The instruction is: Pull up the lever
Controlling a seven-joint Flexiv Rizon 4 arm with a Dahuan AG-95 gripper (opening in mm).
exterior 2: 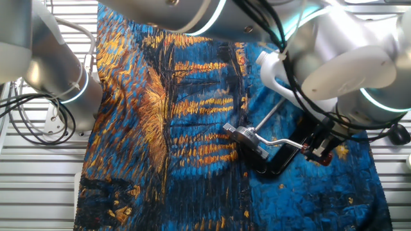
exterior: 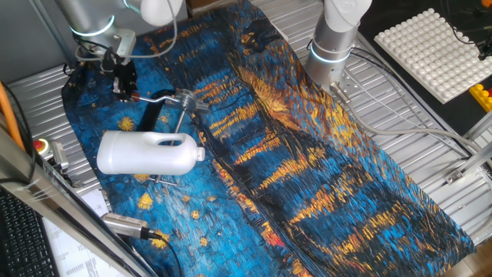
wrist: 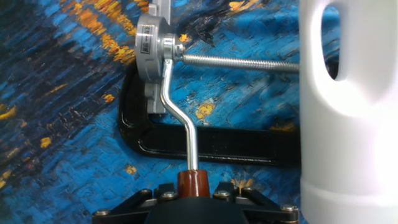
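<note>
The lever (wrist: 180, 118) is seen lying low over the blue and gold cloth (exterior: 323, 177), hinged at the metal clamp (wrist: 151, 56) with its black base (wrist: 205, 146) beneath. In the hand view the rod is bent and runs from the hinge down to the claw (wrist: 194, 190), where the red-brown tip (wrist: 193, 183) is seated at the middle of the claw's black body. The fingers are pressed onto the tip; the fingertips are seen in one fixed view. In one fixed view the claw (exterior: 123, 85) is positioned at the lever's free end (exterior: 135, 98). A white jug (exterior: 150, 152) is laid on its side just beside the clamp, apart from the claw.
</note>
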